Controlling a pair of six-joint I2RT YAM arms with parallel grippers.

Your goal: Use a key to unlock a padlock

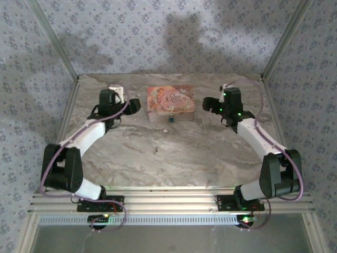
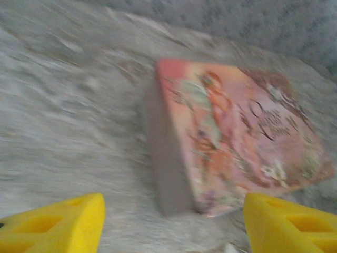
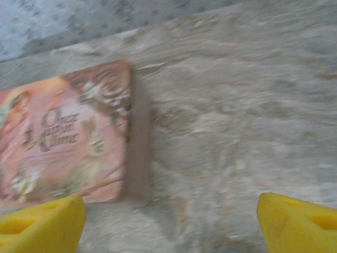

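- At the bottom of the left wrist view: left claw (image 2: 171,229) is spread wide. Its yellow fingers (image 2: 58,226) sit in the two lower corners with nothing between them.
- At the bottom of the right wrist view: right claw (image 3: 168,226) is the same, fingers (image 3: 300,224) wide apart and empty.
- Just beyond the left claw is a pink box (image 2: 237,142), flat on the table (image 2: 68,121). Its near left corner points at the camera. The frame is blurred.
- The right claw sees the box at centre-left of its frame, with bare table to the right.
- In the top view the claws flank the box (image 1: 171,100) at the upper middle, left claw near its left end, right claw a bit further off its right end. Neither touches it.
- Padlock (image 1: 171,118): a tiny blue speck just below the box's near edge, at its middle, on the box's front face between the two claws. I cannot tell if its shackle is closed.
- Progress, as a judgement: barely begun. Nothing is gripped and the padlock is untouched.
- Left to do: get the key, steady the padlock, insert, turn, free the shackle.
- Writing: a dark script title on the box lid looks like "Once ... Time" but is too blurred to be sure. No brand is readable, and the lid also carries printed figures.
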